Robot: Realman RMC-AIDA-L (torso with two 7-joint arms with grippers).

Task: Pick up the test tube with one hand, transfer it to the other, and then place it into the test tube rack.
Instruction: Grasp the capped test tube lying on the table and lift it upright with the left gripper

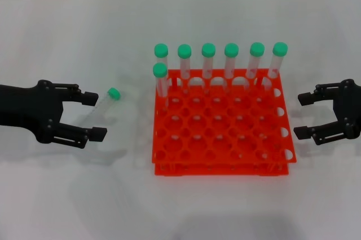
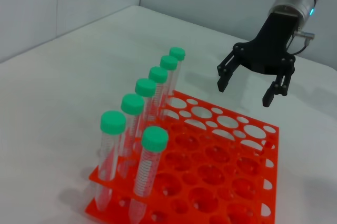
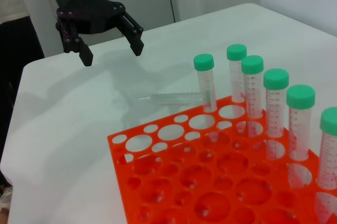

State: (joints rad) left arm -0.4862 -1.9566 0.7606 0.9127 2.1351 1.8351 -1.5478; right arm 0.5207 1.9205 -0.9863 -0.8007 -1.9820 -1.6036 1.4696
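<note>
Still early: left black two-finger gripper (image 1: 96, 116) spread, empty, hovering around slender clear test tube with green screw cap (image 1: 107, 98) lying on white table (image 1: 67, 195), just beside square orange-red rack (image 1: 223, 167). Right black gripper (image 1: 307, 115) spread, empty, beyond rack. Pick, handover, insertion all remaining. Tube body faint against table; left arm cut off.

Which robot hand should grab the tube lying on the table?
Probably the left. The left gripper hangs open right by the lying test tube, with the tube between its fingers' reach. The right gripper is open too, but it sits across the test tube rack.
</note>
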